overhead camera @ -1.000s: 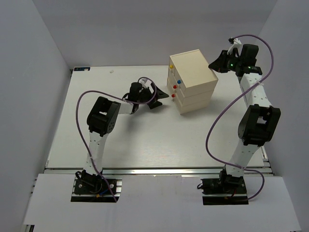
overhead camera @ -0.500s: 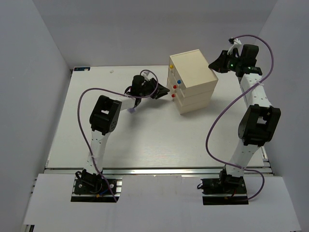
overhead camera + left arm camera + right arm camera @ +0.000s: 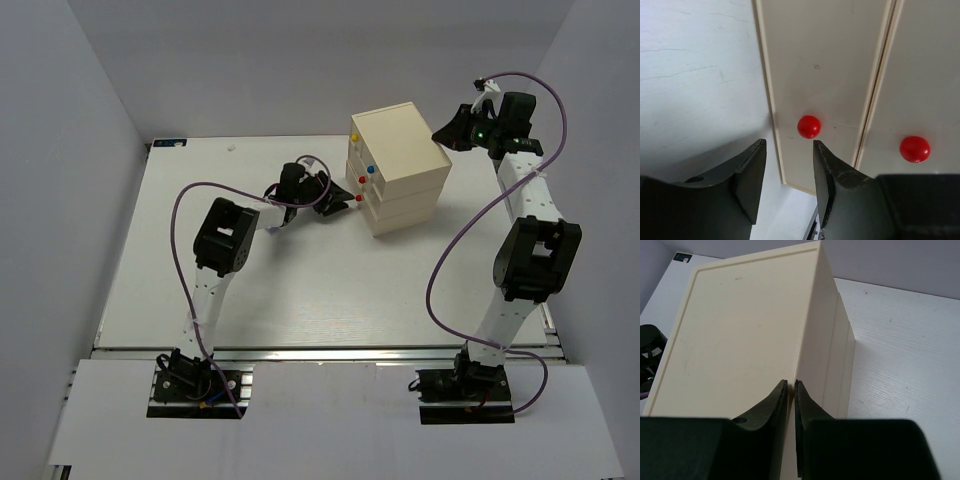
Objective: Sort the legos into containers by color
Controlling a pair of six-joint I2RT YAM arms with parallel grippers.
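Looking down on the table [image 3: 300, 290] and finding the chest [image 3: 400, 160] sitting toward the far side, a little right of centre, turned at an angle with its knobbed fronts facing left. Reaching in from the left with the left gripper [image 3: 340, 204], hovering low over the tabletop right at the front of the lowest drawer [image 3: 368, 205]. Switching to the left wrist view now: aiming the left gripper [image 3: 789, 145] straight at a red knob [image 3: 809, 126] on that lowest drawer, holding the fingers [image 3: 752, 175] spread apart, lining the gap up with the knob just beyond the tips, pinching nothing. Spotting a second red knob [image 3: 914, 149] off to the right on the next drawer [image 3: 930, 75] up, well clear of both fingers. Back overhead, picking out a blue knob [image 3: 372, 171] beside that red one and a yellow knob [image 3: 354, 137] on the top tier. Coming over from the right with the right gripper [image 3: 447, 130], perching at the middle of the chest's right upper edge. Checking the right wrist view: hanging the right gripper [image 3: 791, 384] over the long top edge of the chest, squeezing the fingers [image 3: 772, 410] almost together, leaving only a thin slit, gripping nothing visible. Not managing to tell whether those tips are touching the wood. Trailing a purple cable [image 3: 560, 110] in a loop behind the right arm.
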